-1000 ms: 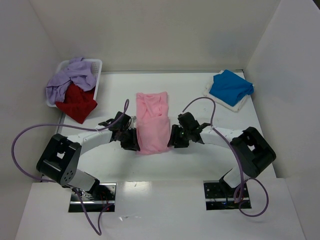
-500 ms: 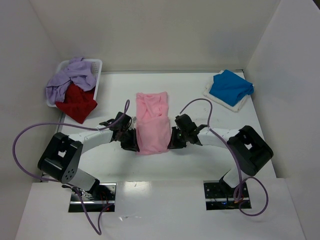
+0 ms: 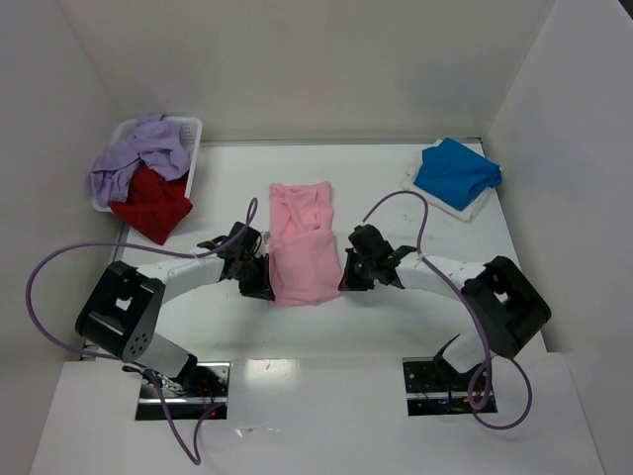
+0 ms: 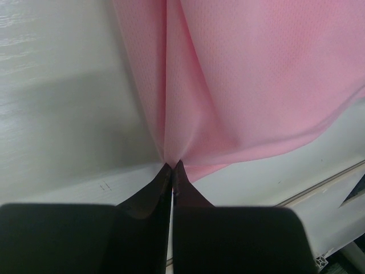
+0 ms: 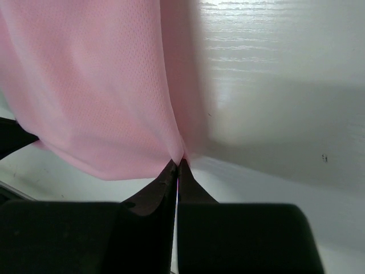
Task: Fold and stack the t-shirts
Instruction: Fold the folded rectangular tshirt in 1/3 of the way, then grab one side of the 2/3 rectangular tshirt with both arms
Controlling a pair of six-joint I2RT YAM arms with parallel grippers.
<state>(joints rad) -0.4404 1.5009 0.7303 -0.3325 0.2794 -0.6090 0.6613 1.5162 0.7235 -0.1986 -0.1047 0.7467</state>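
Note:
A light pink t-shirt [image 3: 302, 252] lies as a long folded strip in the middle of the table. My left gripper [image 3: 265, 280] is shut on its near left corner, and the wrist view shows the pink cloth [image 4: 239, 85] pinched at the fingertips [image 4: 172, 166]. My right gripper [image 3: 346, 275] is shut on the near right corner, with the pink cloth [image 5: 97, 85] drawn into its tips [image 5: 178, 164]. A folded bright blue t-shirt [image 3: 455, 173] rests at the back right. A red t-shirt [image 3: 150, 203] and a lavender one [image 3: 134, 153] hang out of the basket.
The white perforated basket [image 3: 191, 134] stands at the back left corner. A white folded piece [image 3: 477, 208] lies under the blue t-shirt. White walls enclose the table on three sides. Purple cables loop from both arms.
Both grippers have shut on the near corners of the pink t-shirt. The right arm's elbow shifted slightly; the cloth's near edge bunches a little at each grip.

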